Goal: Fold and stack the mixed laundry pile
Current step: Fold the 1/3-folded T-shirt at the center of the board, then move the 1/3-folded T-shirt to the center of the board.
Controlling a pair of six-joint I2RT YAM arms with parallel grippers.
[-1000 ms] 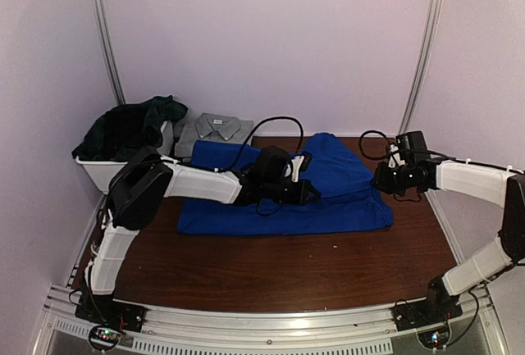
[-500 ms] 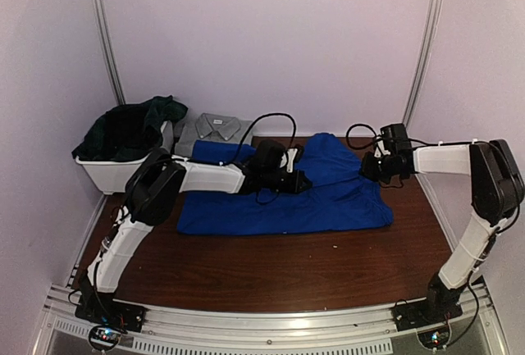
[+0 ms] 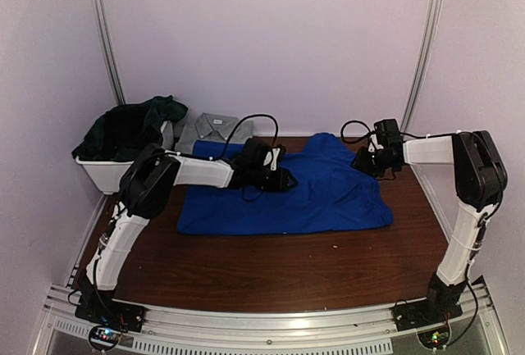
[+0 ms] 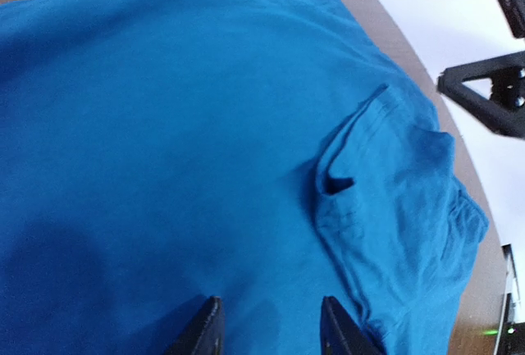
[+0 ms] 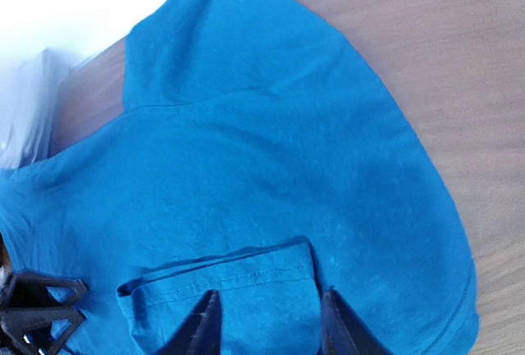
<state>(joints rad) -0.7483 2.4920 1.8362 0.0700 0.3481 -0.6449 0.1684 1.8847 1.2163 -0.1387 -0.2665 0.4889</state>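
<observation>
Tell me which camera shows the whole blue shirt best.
The top external view: the blue shirt lies almost wholly in frame on the table. Each wrist view shows only a close part of its cloth.

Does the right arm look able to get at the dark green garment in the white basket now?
Probably not. The dark green garment lies in the far left corner, the right end effector is at the right edge of the blue T-shirt, and the left arm stretches across between them.

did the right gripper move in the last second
Yes. The right gripper has shifted left and toward the back wall, up to the corner of the blue T-shirt.
</observation>
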